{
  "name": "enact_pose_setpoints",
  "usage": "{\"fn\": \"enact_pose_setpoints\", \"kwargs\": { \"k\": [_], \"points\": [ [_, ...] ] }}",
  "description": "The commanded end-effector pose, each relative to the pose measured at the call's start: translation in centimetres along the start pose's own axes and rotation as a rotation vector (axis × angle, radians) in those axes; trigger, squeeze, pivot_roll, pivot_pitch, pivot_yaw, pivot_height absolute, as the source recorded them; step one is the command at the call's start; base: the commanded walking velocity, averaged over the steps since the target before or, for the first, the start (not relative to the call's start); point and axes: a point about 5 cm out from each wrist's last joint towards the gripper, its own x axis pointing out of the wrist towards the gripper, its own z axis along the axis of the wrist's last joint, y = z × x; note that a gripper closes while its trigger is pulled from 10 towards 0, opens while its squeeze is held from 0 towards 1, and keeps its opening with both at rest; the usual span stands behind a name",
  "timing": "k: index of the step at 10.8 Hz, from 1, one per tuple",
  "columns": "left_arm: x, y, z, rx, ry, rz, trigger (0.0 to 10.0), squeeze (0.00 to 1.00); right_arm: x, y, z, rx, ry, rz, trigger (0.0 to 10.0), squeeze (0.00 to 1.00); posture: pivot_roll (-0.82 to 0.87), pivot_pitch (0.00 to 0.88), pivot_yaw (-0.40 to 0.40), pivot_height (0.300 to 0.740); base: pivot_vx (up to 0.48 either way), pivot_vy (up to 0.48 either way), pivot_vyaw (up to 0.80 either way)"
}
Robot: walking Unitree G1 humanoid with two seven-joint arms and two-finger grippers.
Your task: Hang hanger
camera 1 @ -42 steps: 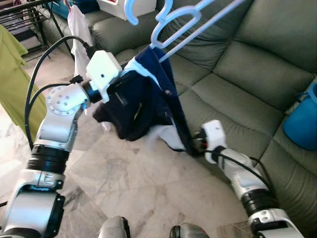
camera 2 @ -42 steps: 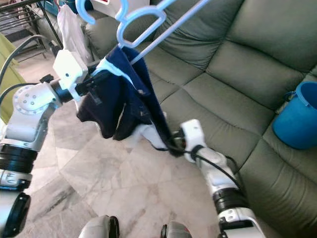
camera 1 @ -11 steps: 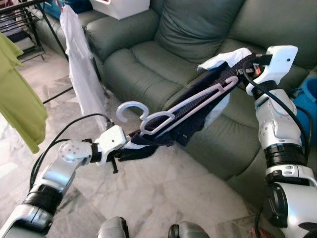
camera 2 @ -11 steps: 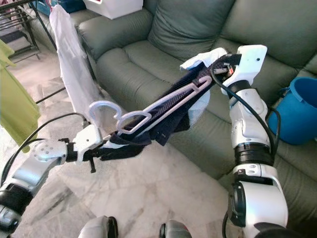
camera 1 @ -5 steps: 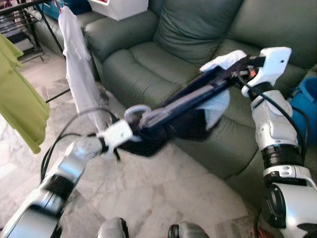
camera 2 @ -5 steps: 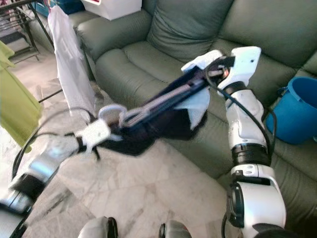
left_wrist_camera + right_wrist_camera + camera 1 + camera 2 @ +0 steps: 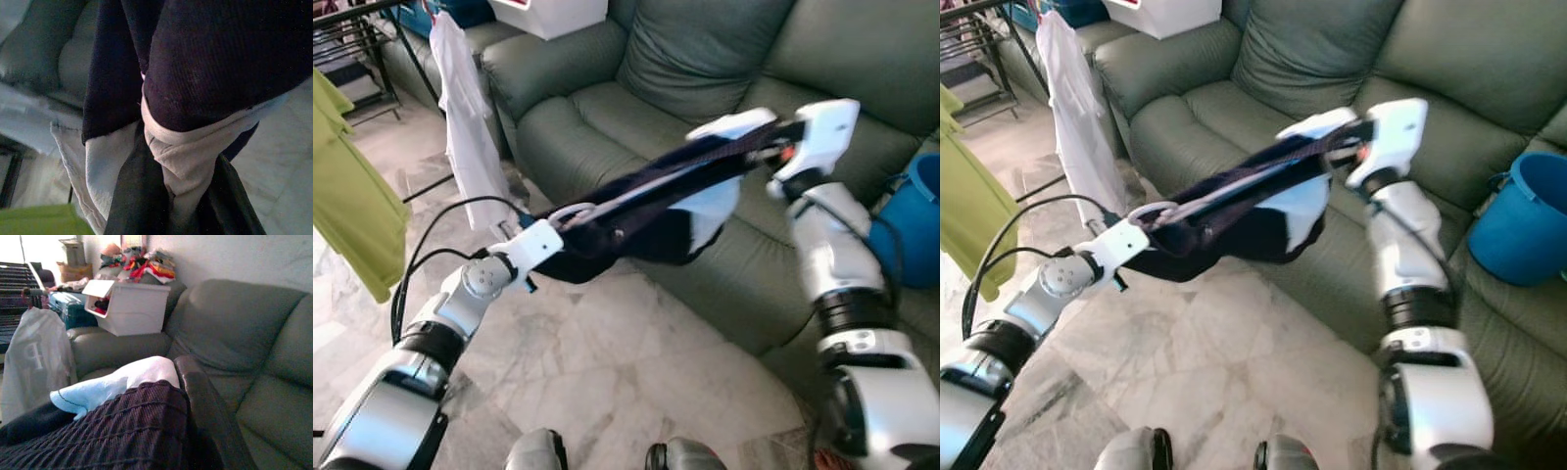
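Two grippers, hanger with garment stretched between

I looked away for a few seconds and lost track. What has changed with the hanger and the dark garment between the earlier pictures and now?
The dark garment on the pale hanger went from hanging bunched near the left gripper to stretched out between both. The right gripper rose from low by the floor to above the sofa, keeping its end of the cloth. The hanger now lies flatter. Both grippers kept hold throughout. The white plastic bag and blue bucket stayed put.
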Motion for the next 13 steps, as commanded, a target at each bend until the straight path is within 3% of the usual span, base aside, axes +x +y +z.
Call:
{"fn": "enact_pose_setpoints", "kwargs": {
  "k": [1,2,4,5,6,8,9,10,11,12,13],
  "points": [
    [-1.4,0.3,-5.0,-0.082,0.228,0.066,0.0,0.00,-0.2,-1.7,3.0,-0.014,-0.149,-0.101,0.0,0.00,-0.08,0.060,-0.051,0.740,0.000,0.000,0.00],
    [-1.1,0.3,-4.6,-0.186,0.213,0.118,0.0,0.00,-0.1,0.0,2.5,0.059,-0.144,-0.079,0.0,0.00,-0.08,0.060,-0.051,0.740,0.000,0.000,0.00],
    [-0.7,0.5,-3.9,-0.257,0.200,0.195,0.0,0.00,-0.3,6.1,1.4,0.197,-0.121,0.101,0.0,0.00,-0.09,0.061,-0.050,0.740,0.000,0.000,0.00],
    [-0.5,0.4,-3.7,-0.234,0.194,0.198,0.0,0.00,-0.5,8.2,1.1,0.237,-0.109,0.169,0.0,0.00,-0.09,0.061,-0.049,0.740,0.000,0.000,0.00],
    [-0.2,0.3,-3.1,-0.237,0.178,0.209,0.0,0.00,-0.9,11.7,0.8,0.280,-0.079,0.296,0.0,0.00,-0.09,0.061,-0.048,0.740,0.000,0.000,0.00],
    [0.5,0.2,-1.7,-0.288,0.130,0.218,0.0,0.00,-1.4,16.9,0.0,0.233,0.010,0.507,0.0,0.00,-0.08,0.061,-0.052,0.740,0.000,0.000,0.00],
    [0.6,0.3,-1.5,-0.367,0.128,0.236,0.0,0.00,-2.2,18.1,-0.5,0.177,0.046,0.629,0.0,0.00,-0.08,0.061,-0.054,0.740,0.000,0.000,0.00],
    [0.4,1.0,-1.7,-0.440,0.134,0.302,0.0,0.00,-5.2,19.1,-2.1,0.053,0.151,0.922,0.0,0.00,-0.08,0.062,-0.056,0.740,0.000,0.000,0.00],
    [0.3,1.4,-1.9,-0.467,0.137,0.331,0.0,0.00,-6.3,18.6,-3.2,0.004,0.213,0.977,0.0,0.00,-0.08,0.064,-0.057,0.740,0.000,0.000,0.00],
    [0.0,2.2,-2.1,-0.599,0.143,0.409,0.0,0.00,-7.7,16.6,-5.5,-0.099,0.323,0.955,0.0,0.00,-0.09,0.066,-0.056,0.740,0.000,0.000,0.00],
    [-0.1,3.1,-1.8,-0.630,0.130,0.452,0.0,0.00,-9.0,14.9,-7.4,-0.160,0.427,0.920,0.0,0.00,-0.08,0.066,-0.054,0.740,0.000,0.000,0.00]
  ]
}}
